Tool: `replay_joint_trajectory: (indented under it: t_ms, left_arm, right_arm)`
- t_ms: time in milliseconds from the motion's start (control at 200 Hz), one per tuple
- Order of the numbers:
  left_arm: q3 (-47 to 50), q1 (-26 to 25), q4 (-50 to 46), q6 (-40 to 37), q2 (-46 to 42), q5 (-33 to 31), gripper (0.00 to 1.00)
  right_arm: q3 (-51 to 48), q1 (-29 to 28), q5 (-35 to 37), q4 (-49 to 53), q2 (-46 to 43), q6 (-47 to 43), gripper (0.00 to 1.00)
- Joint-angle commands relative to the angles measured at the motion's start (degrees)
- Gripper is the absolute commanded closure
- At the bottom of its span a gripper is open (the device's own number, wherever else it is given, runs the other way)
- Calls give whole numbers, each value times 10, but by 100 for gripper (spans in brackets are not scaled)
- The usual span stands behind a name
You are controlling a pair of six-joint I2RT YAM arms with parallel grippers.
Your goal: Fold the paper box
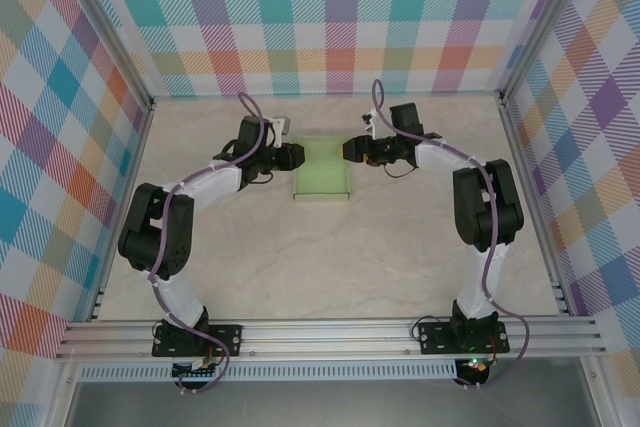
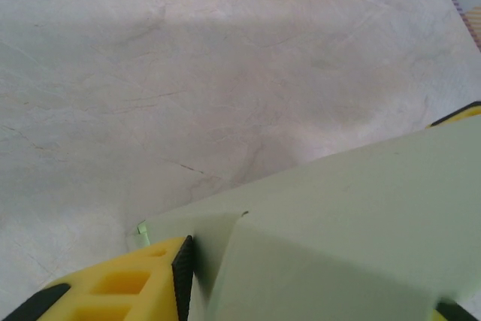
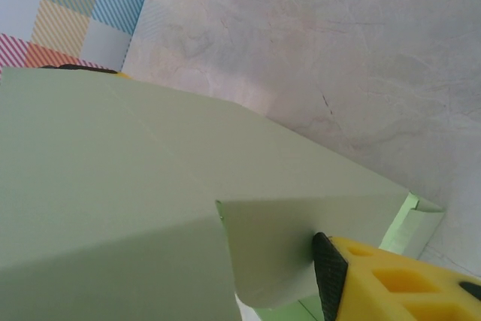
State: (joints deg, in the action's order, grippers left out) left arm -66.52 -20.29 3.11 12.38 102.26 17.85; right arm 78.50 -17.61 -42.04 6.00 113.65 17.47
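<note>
Two grippers and one sheet of card, seen first from above. Found the paper box point(image 1: 321, 169) as a pale green rectangle on the marbled table point(image 1: 300, 277), just above the middle of the frame. Placed the left gripper point(image 1: 297, 157) at its left edge and the right gripper point(image 1: 349, 150) at its right edge, both meeting the card near its upper end. Through the left wrist camera, saw green card across the lower right of the frame, creased into two faces, with a short slit at the start of the crease. Noted one yellow finger point(image 2: 158, 268) at the bottom left, black pad against the edge of a flap, and a dark tip in the bottom right corner, with card between the two. Could not tell whether pinched or merely bracketed. Through the right wrist camera, saw card over the left and lower frame, with a flap reaching down toward the bottom middle. Noted one yellow finger point(image 3: 361, 261) at the bottom right, black pad touching that flap. Could not tell the grip there either.
</note>
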Motion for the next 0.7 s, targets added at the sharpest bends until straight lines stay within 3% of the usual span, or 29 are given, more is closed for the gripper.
replay_joint_trajectory:
  t_ms: [0,430,655,700]
  left_arm:
    - [21,-16,44,36,-12,22,62]
    - [83,-26,76,19,-25,19,63]
    - [98,-63,59,-53,-26,-59,63]
    - [100,-69,58,-61,-24,-73,63]
  right_arm:
    - [-15,-18,5,-21,-11,22,44]
    - [-75,-25,32,-43,-34,7,45]
    - [-122,-25,18,-82,-63,-1,45]
    - [-131,-25,24,-83,-75,-2,41]
